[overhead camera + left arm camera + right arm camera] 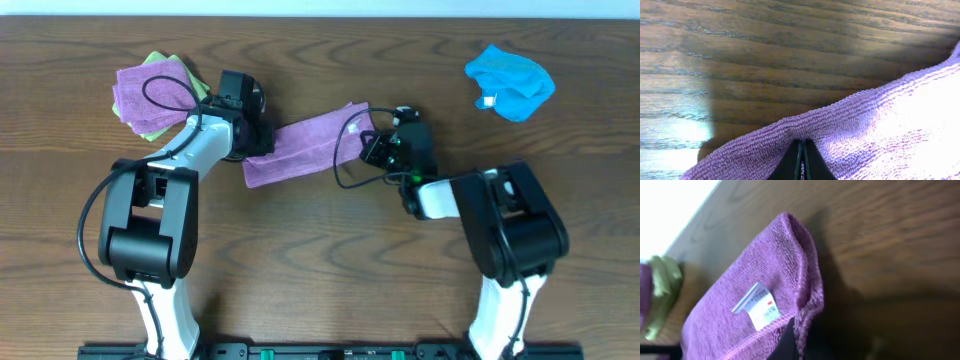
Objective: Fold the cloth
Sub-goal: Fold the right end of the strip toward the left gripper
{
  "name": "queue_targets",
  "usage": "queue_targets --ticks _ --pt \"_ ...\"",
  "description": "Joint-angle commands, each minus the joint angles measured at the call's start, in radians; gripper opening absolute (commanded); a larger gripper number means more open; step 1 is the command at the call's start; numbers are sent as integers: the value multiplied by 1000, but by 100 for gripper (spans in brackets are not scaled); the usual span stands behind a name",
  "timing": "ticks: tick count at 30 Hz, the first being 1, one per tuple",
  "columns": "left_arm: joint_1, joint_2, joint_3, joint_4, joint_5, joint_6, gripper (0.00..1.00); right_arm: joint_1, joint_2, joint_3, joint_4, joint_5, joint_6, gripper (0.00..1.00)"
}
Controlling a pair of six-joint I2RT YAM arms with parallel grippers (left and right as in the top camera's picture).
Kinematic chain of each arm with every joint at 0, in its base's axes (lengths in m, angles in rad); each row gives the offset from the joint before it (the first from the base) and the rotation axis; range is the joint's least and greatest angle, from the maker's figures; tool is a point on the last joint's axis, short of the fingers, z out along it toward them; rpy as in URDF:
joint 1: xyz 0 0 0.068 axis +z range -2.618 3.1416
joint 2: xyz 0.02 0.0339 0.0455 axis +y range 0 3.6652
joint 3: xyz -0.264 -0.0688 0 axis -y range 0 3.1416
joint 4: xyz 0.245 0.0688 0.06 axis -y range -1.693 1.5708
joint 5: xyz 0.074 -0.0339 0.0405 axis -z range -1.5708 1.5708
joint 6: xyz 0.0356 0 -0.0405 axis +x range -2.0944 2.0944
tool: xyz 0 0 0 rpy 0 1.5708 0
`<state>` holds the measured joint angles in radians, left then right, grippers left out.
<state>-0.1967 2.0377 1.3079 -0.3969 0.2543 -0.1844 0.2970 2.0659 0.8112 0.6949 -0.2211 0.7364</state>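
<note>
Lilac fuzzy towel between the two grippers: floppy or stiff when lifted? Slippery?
Probably floppy: the lilac fuzzy microfibre towel puckers where the left gripper pinches it and curls at the edge by the right gripper. Likely light: it looks thin. Its ribbed pile should resist slipping, I'd guess.

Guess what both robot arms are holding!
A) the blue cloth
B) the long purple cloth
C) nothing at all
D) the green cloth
B: the left fingers and the right fingers are each pinched shut on an edge of the purple cloth, one at each end.
</note>
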Motion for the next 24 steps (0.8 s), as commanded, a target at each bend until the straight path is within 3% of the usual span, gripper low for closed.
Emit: queue_targets --ticks 1,8,18,24 --pt "6 29 5 -18 -29 -12 6 -4 -84 -19 -54 0 -112 1" --pt "6 29 5 -18 -25 -34 6 4 -189 -19 -116 0 -219 1" --pt "6 29 5 -16 -26 -34 6 68 -201 24 -132 -47 -329 1" --pt "7 29 5 6 -30 -33 6 149 -201 136 -290 -68 -467 1"
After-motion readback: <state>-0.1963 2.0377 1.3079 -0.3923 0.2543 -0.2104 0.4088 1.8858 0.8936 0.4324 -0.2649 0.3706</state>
